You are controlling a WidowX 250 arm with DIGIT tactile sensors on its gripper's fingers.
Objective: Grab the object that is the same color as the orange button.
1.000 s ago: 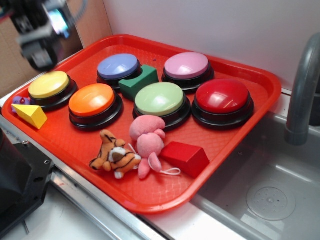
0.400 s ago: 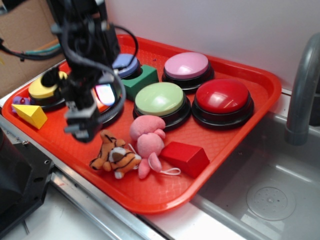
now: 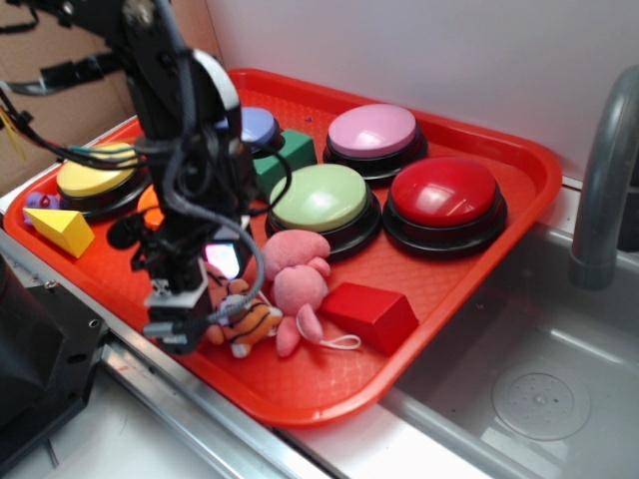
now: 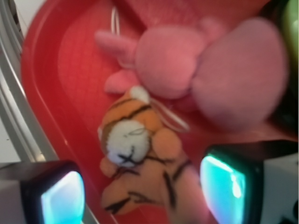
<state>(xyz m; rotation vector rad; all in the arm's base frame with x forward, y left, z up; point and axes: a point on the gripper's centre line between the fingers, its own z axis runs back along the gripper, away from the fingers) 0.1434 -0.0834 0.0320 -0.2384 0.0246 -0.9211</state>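
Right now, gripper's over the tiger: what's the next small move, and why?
Probably go straight down a little, then close. In the wrist view the tiger lies between the two open fingers, and the gripper seems to sit just above it. The pink toy lies close beside it, so avoid drifting sideways.

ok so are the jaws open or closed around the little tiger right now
Open. In the wrist view the gripper has its two jaws standing apart on either side of the plush tiger, which lies on the red tray, not yet squeezed.

Red tray [image 3: 479, 249] w/ six dome buttons: yellow [image 3: 85, 178], blue [image 3: 258, 125], pink [image 3: 372, 131], green [image 3: 319, 198], red [image 3: 444, 192], orange button [image 3: 150, 200] mostly hidden. Also plush tiger [image 3: 245, 321], pink plush [image 3: 297, 277], red block [image 3: 369, 315], green block [image 3: 285, 155], yellow wedge [image 3: 60, 230].
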